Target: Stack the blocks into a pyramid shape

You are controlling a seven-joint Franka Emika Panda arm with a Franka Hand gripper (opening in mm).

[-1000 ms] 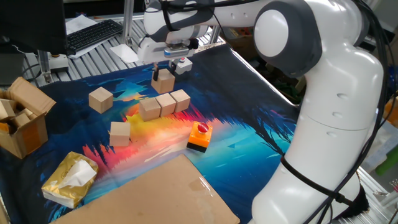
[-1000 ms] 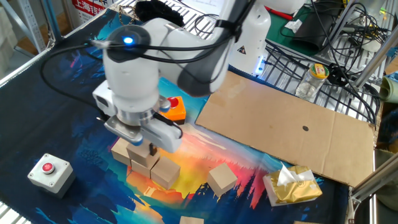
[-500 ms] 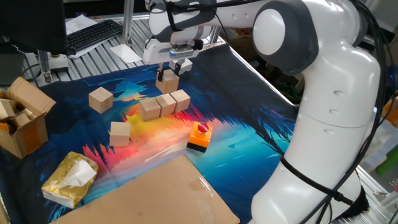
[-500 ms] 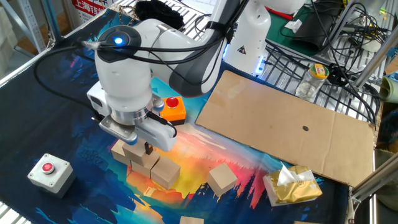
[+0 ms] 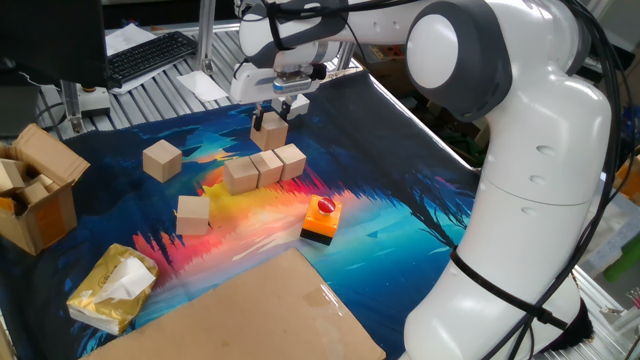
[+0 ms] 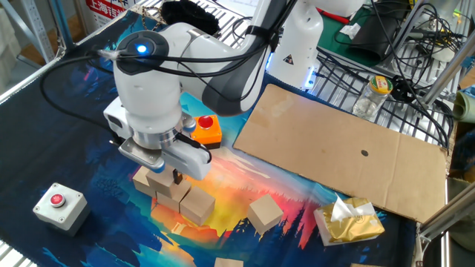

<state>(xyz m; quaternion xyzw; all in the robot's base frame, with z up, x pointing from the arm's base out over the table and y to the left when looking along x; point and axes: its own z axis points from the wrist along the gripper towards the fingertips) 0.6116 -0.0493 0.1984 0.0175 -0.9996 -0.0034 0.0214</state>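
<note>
Colourful mat (image 5: 400, 215), block (image 5: 269, 131) between jaws

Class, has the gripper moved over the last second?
Yes. The gripper shifted slightly sideways with its block, above the row of three blocks, then held there.

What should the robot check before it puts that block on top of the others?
1. Gripper holding the block: ok, fingers shut on it.
2. Bottom row of three blocks touching in a line: ok.
3. Held block clear above the row: ok, lifted.
4. Held block lined up over a seam: cannot tell.
5. Spare blocks and out of the way: ok.
</note>
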